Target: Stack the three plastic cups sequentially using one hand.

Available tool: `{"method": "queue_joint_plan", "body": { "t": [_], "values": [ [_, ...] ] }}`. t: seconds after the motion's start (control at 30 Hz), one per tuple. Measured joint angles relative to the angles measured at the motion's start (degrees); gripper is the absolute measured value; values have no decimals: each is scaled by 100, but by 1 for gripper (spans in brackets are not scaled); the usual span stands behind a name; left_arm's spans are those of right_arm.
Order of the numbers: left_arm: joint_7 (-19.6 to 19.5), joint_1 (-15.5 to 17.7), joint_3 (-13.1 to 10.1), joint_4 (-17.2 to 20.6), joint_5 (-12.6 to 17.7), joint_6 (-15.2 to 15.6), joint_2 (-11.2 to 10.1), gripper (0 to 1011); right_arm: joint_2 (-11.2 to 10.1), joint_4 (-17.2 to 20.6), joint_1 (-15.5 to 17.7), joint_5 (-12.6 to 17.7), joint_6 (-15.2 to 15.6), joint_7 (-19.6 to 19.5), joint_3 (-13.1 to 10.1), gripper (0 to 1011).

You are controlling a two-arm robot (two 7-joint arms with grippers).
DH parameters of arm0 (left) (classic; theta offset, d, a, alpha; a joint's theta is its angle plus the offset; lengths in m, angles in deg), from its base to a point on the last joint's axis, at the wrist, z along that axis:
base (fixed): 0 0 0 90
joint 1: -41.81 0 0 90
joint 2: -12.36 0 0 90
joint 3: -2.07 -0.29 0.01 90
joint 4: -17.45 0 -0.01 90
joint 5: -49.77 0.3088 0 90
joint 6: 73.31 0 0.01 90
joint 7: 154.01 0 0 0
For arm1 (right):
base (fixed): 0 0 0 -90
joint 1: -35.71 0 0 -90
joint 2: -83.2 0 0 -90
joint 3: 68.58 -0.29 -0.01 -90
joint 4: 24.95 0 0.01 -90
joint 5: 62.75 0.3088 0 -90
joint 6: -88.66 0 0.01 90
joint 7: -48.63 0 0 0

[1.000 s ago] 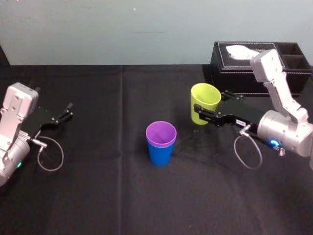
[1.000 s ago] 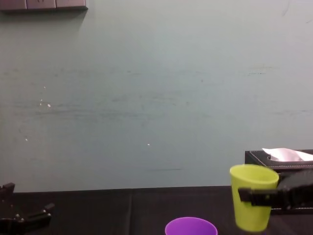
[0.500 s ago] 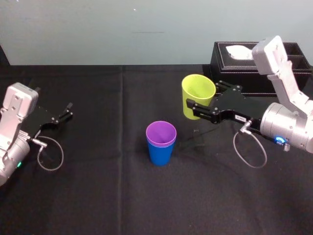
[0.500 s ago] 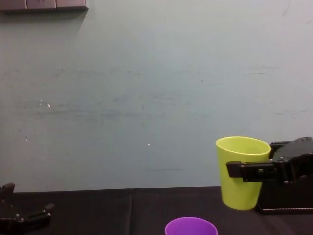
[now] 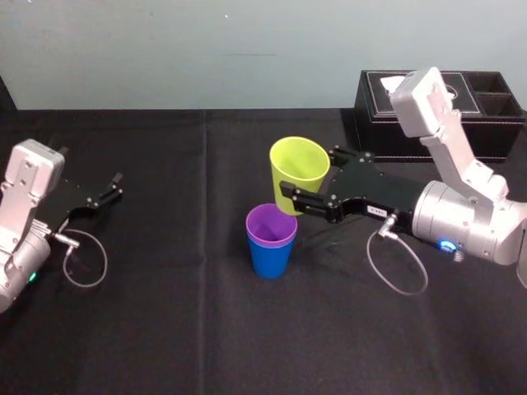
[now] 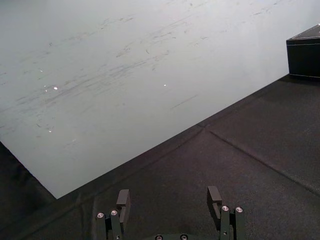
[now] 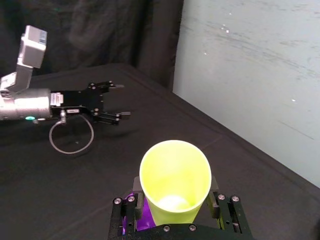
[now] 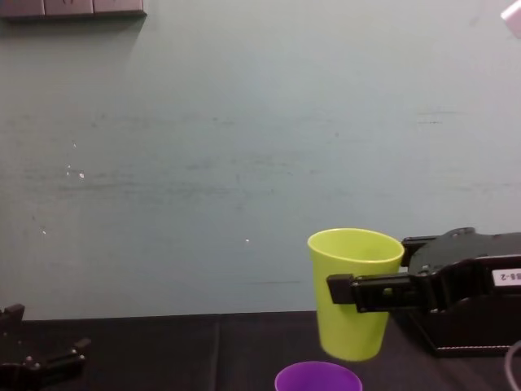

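In the right gripper (image 5: 306, 185), the yellow-green cup (image 5: 298, 169) is clamped upright, aloft | below it, slightly left: purple cup (image 5: 271, 224) nested in blue cup (image 5: 270, 257) | step: final stacking, apparently not yet centred | next: alignment over the purple rim, then lowering required | far left: left gripper (image 5: 111, 188) parked, fingers spread.

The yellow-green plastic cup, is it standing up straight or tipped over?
Upright. The yellow-green plastic cup has its open mouth facing up, and the right tool grips its sides, holding it in the air above the black table.
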Motion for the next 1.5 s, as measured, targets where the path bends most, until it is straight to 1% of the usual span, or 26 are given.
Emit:
{"method": "queue_joint_plan", "body": {
  "t": [0.27,0.7,1.23,1.5],
  "values": [
    [0,0,0,0,0,0,0,1011,27,19,-51,-14,-2,32,173,732],
    [0,0,0,0,0,0,0,1011,74,-56,-94,-45,-7,51,343,732],
    [0,0,0,0,0,0,0,1011,184,-429,-206,85,-43,144,460,733],
    [0,0,0,0,0,0,0,1011,193,-501,-228,95,-53,159,518,733]
  ]
}}
